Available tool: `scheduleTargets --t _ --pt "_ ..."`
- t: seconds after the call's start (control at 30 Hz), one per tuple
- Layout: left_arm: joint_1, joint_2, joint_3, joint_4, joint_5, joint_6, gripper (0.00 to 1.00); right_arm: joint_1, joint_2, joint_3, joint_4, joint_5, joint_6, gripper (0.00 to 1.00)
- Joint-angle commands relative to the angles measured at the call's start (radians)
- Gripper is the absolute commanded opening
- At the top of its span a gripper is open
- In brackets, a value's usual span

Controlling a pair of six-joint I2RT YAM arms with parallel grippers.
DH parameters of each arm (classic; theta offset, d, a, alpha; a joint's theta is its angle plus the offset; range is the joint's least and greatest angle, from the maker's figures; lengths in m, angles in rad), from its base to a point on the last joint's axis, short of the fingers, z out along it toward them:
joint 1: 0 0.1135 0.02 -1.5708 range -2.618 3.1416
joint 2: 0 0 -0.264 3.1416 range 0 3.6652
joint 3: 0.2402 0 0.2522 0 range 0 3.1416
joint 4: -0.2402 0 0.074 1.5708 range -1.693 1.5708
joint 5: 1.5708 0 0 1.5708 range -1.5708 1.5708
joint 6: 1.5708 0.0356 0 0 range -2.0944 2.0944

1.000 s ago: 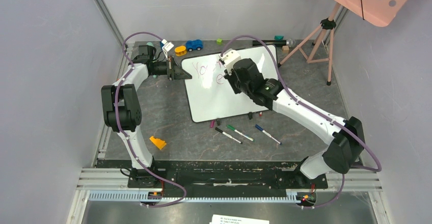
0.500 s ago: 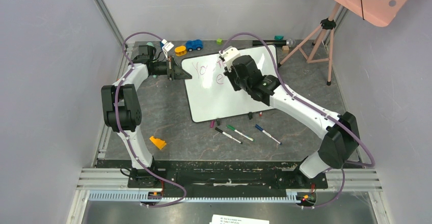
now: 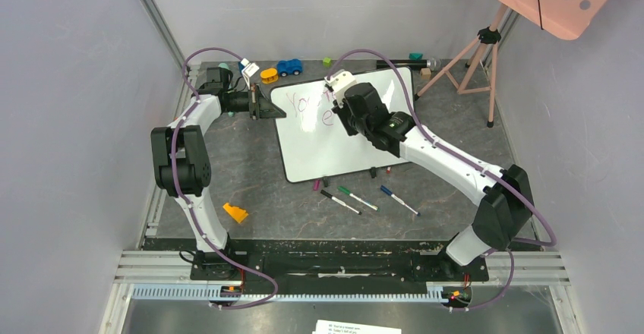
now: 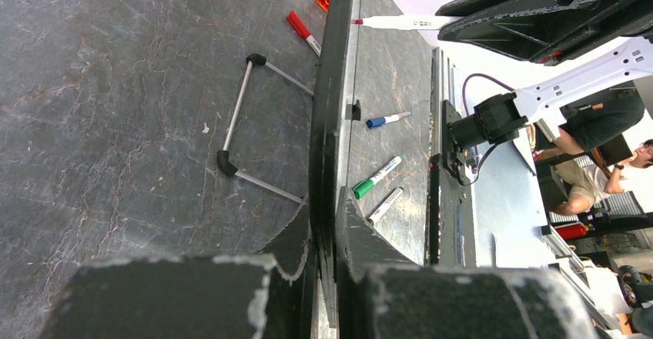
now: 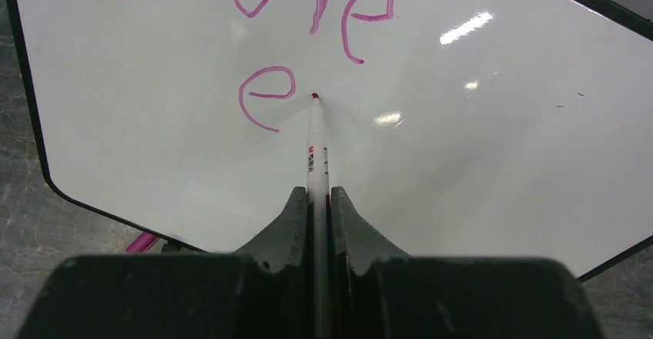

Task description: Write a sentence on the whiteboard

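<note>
Currently my right pincer (image 5: 314, 192) is clamped on the marker (image 5: 315, 146), its tip touching the whiteboard (image 5: 500, 123) just right of a lone "e". The sentence (image 5: 318, 11) reads "You're e"; I judge most remains. My left pincer (image 4: 325, 216) grips the whiteboard's edge.

Lettering, whiteboard (image 5: 477, 169): handwritten sentence (image 5: 319, 4) in pink-purple marker. First line "You're": its start is legible in the top view, its "re" in the right wrist view, where the letter tops are cut off. Second line: a single letter e (image 5: 266, 95).
Print, marker (image 5: 316, 158) barrel: small red and black marking, too small to read.
Print, paper sheet (image 3: 357, 326) at near edge: lines of type, illegible.
</note>
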Motion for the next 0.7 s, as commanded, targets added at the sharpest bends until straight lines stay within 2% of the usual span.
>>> scheduleTargets --t 0.0,0.67 --pt "-0.063 0.034 -0.045 -0.019 -0.26 0.197 0.02 -0.005 0.002 0.014 0.032 0.03 0.003 0.0" --pt "-0.062 0.034 -0.045 -0.019 -0.26 0.198 0.02 -0.004 -0.08 -0.152 0.037 -0.006 0.018 0.0"
